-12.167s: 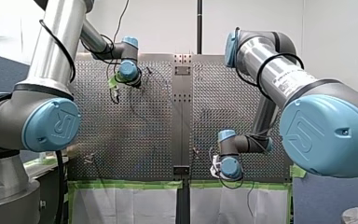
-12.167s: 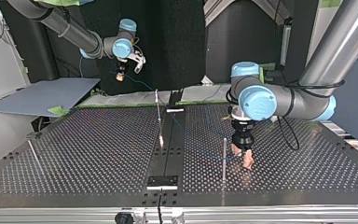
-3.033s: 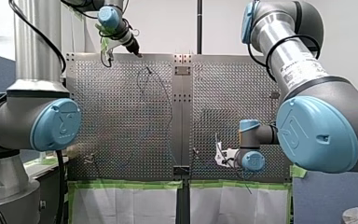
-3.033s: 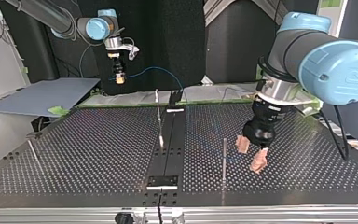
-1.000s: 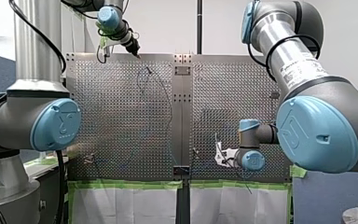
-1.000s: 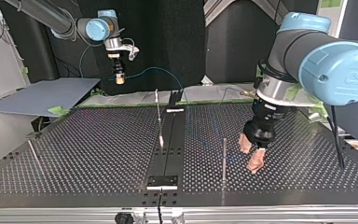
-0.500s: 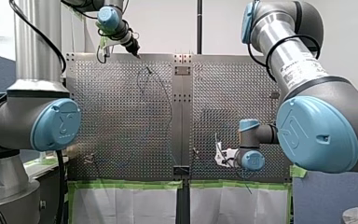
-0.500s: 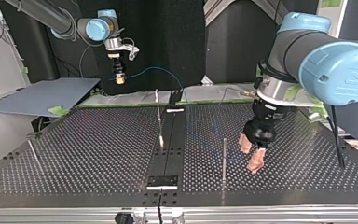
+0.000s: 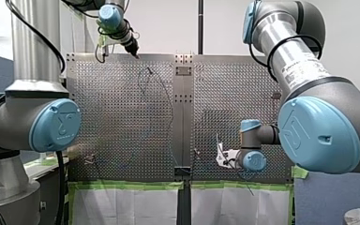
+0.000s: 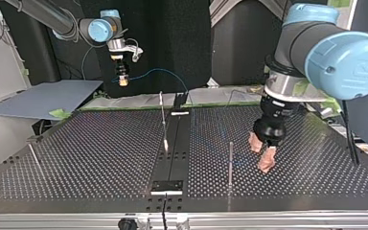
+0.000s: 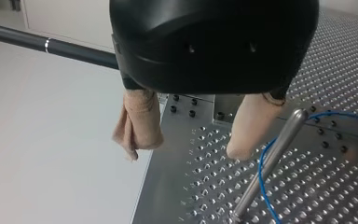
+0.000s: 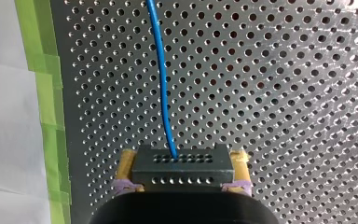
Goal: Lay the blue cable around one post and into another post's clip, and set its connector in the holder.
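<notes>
The thin blue cable [image 11: 260, 177] curves close round the upright metal post [image 11: 268, 161]. Its black connector [image 12: 182, 165], faced with rows of small holes, hangs well apart from that post, pinched in the right end effector [image 12: 182, 171].

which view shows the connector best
The right wrist view: the connector sits close-up between my right claw's yellow pads, blue cable leaving it. In the top and front views it is too small to see; the left wrist view misses it.
</notes>
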